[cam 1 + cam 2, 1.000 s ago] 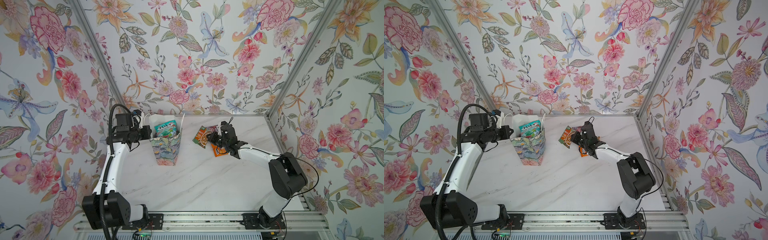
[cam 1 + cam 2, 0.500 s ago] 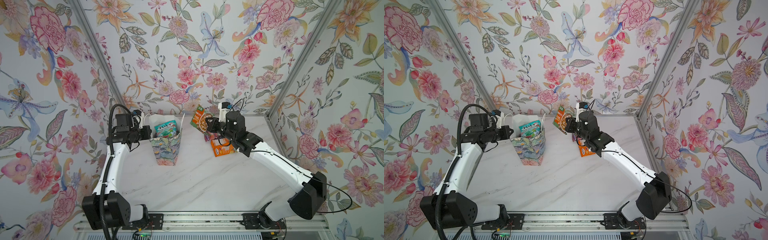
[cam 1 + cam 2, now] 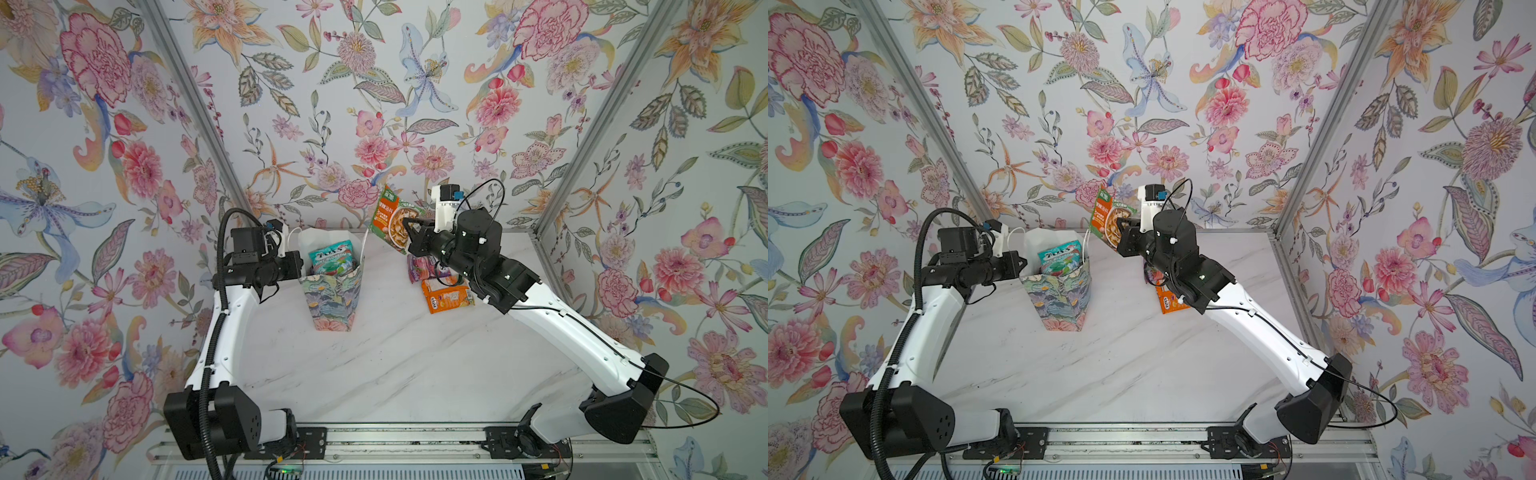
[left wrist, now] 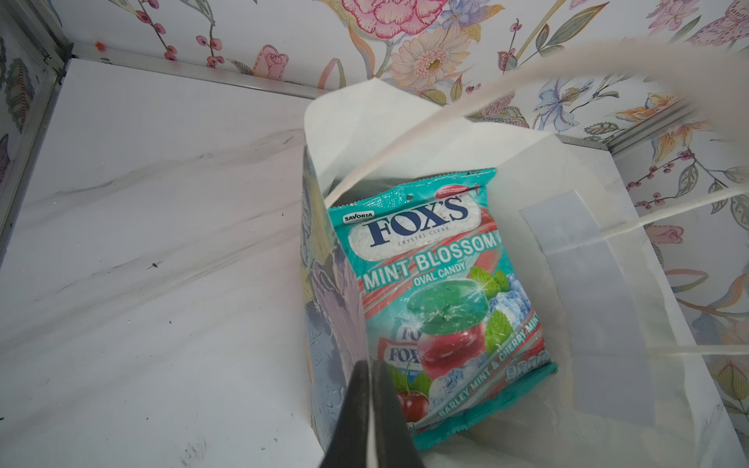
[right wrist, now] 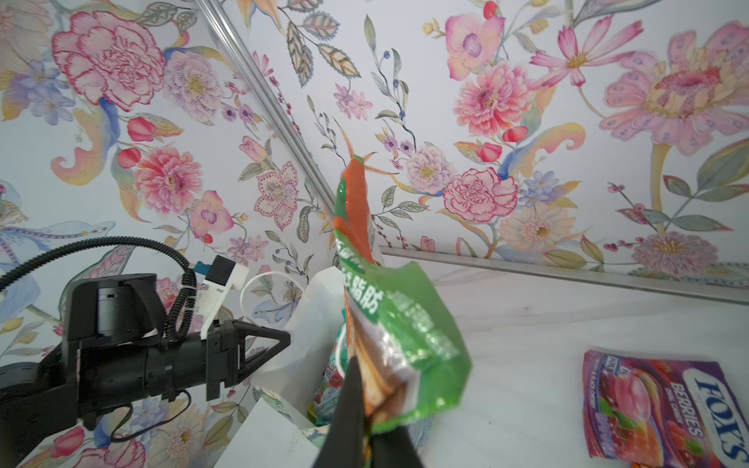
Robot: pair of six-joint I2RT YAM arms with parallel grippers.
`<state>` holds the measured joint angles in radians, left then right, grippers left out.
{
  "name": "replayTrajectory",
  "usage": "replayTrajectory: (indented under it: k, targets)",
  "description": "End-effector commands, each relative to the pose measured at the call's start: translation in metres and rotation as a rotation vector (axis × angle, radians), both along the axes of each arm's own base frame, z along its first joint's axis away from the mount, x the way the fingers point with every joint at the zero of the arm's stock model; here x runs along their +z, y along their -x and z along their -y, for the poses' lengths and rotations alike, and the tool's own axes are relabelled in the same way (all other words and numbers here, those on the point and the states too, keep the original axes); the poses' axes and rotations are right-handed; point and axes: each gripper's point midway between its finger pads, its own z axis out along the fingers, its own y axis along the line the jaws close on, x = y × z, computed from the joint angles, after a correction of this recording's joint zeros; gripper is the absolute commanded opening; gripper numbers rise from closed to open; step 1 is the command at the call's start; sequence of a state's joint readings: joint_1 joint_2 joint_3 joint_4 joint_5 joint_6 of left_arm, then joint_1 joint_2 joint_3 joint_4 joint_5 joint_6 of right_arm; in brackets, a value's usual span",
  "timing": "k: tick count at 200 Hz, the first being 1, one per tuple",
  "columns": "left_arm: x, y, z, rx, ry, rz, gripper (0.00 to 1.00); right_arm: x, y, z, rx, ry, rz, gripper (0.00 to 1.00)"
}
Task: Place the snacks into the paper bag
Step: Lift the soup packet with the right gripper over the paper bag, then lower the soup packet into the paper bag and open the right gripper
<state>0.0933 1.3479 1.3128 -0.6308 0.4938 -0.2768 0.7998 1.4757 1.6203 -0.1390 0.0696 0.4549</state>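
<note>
Your right gripper is clamped on an orange-and-green pouch, held in the air just right of the paper bag, seemingly beside its mouth rather than over it. Your left gripper pinches the bag's left wall. A teal FOX'S Mint Blossom packet stands inside. A purple FOX'S Berries packet and an orange packet lie on the marble table.

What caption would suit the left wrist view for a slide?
Left claw pinches the paper bag wall, with a teal FOX'S candy packet resting inside.
</note>
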Motion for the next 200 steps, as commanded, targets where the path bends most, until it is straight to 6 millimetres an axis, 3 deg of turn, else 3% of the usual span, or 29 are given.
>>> replayTrajectory:
  k: [1, 52, 81, 200]
  targets:
    - [-0.002, 0.006, 0.006, -0.02, 0.017, -0.01, 0.03, 0.012, 0.004, -0.021, 0.058, 0.027, 0.044, 0.0]
    - [0.001, 0.004, 0.006, -0.018, 0.017, -0.008, 0.03, -0.002, 0.016, -0.083, 0.225, 0.146, 0.008, 0.0]
    - [0.001, 0.004, 0.007, -0.02, 0.02, -0.006, 0.03, -0.014, 0.022, -0.107, 0.281, 0.213, -0.007, 0.0]
    - [0.001, 0.006, 0.006, -0.022, 0.014, -0.006, 0.03, -0.067, -0.002, -0.149, 0.356, 0.25, -0.13, 0.0]
